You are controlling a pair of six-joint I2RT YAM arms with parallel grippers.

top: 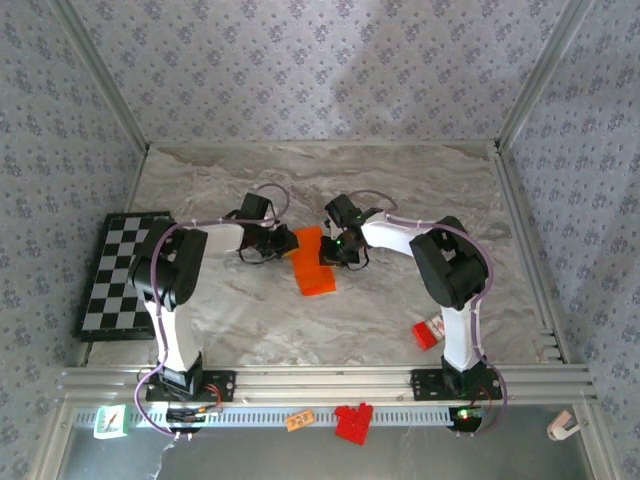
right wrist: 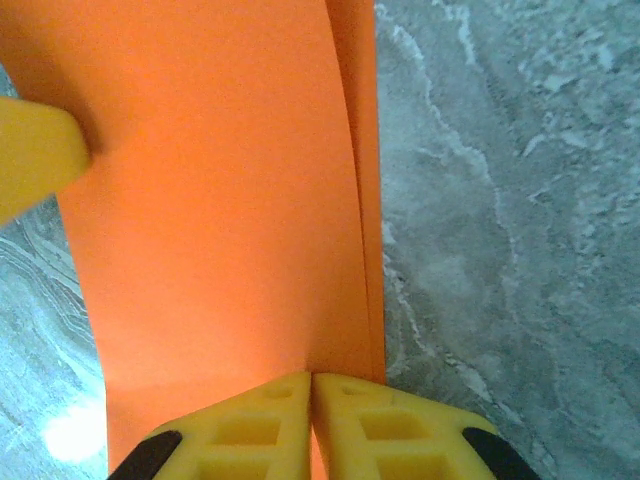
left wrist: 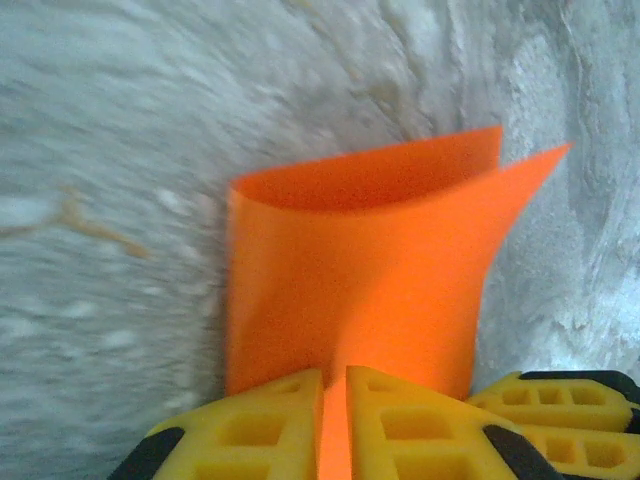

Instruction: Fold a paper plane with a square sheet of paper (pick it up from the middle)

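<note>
Only the right claw is closed on the square sheet of paper (top: 312,262): the left gripper (left wrist: 335,392) is slightly open at one edge and the right gripper (right wrist: 311,392) pinches the opposite edge, probably so you can align the fold. The doubled sheet extends straight ahead of each claw; in the blurred left wrist view its layers seem to gape.

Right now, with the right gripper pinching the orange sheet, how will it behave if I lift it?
Probably floppy: the orange sheet bows into a loose curl beyond the left gripper, its layers gaping apart. Likely very light and thin, so it may crease or tear if the right gripper pulls too hard. Unlikely to roll or tip.
</note>
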